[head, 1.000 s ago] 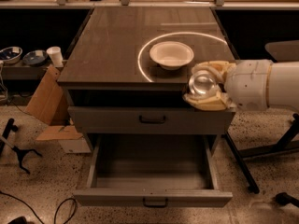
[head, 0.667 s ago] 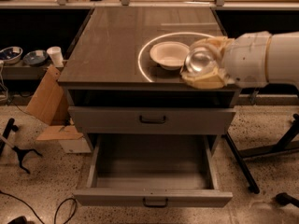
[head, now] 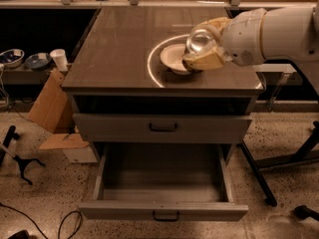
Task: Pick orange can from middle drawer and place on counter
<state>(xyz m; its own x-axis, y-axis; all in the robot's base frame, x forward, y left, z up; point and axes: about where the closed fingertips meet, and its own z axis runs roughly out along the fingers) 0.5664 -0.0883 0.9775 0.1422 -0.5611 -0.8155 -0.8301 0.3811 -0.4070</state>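
Observation:
My gripper point(head: 200, 51) hangs over the right part of the counter point(head: 119, 49), over the bright ring reflection. Its beige fingers point(head: 209, 61) are shut on the orange can point(head: 201, 40). The can's shiny silver top faces the camera and its sides are mostly hidden by the fingers. The can is held above the counter, right next to the white bowl point(head: 173, 58) and overlapping its right rim in view. The middle drawer point(head: 164, 210) is pulled open low in front, and its grey inside shows nothing in it.
A closed drawer point(head: 163, 127) sits above the open one. A white paper cup point(head: 59, 59) and small bowls point(head: 12, 57) stand on a low shelf at left. A cardboard box point(head: 47, 108) leans by the cabinet. Black stand legs point(head: 259, 176) and cables lie on the floor.
My gripper has carried the can up and to the left, from the counter's front right corner to above the counter beside the white bowl.

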